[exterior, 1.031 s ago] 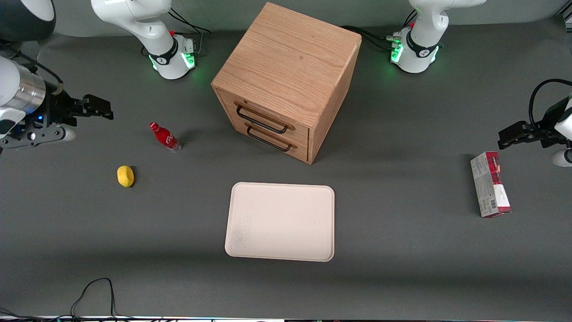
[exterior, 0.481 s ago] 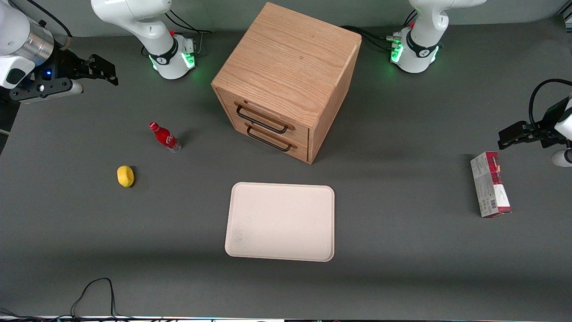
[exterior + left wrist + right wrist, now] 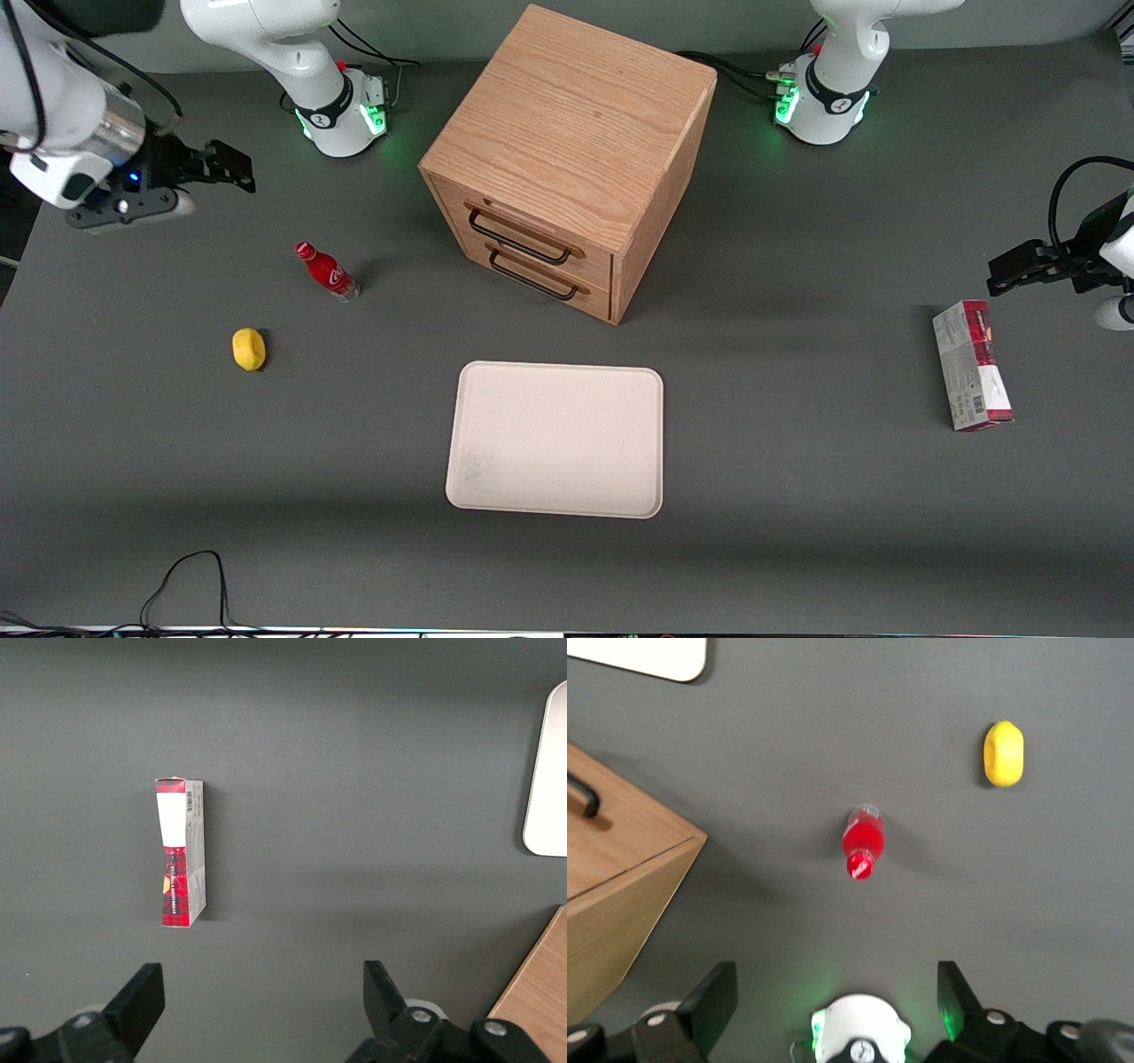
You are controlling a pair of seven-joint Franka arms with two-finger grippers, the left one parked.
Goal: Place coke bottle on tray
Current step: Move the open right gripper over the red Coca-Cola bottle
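Observation:
The coke bottle (image 3: 326, 272), small and red with a red cap, stands on the grey table in front of the wooden drawer cabinet (image 3: 567, 151), offset toward the working arm's end. It also shows in the right wrist view (image 3: 863, 842). The cream-white tray (image 3: 555, 439) lies flat, nearer the front camera than the cabinet; a corner shows in the right wrist view (image 3: 656, 656). My gripper (image 3: 226, 168) hangs in the air, open and empty, farther from the front camera than the bottle and well apart from it. Its fingers spread wide in the wrist view (image 3: 835, 979).
A yellow lemon (image 3: 249, 348) lies nearer the front camera than the bottle, also in the right wrist view (image 3: 1004, 753). A red-and-grey carton (image 3: 972, 377) lies toward the parked arm's end. The working arm's base (image 3: 341, 115) stands close to the gripper.
My gripper rose and swung away from the front camera, then came down a little and closer to the bottle. The bottle, tray and lemon have not moved.

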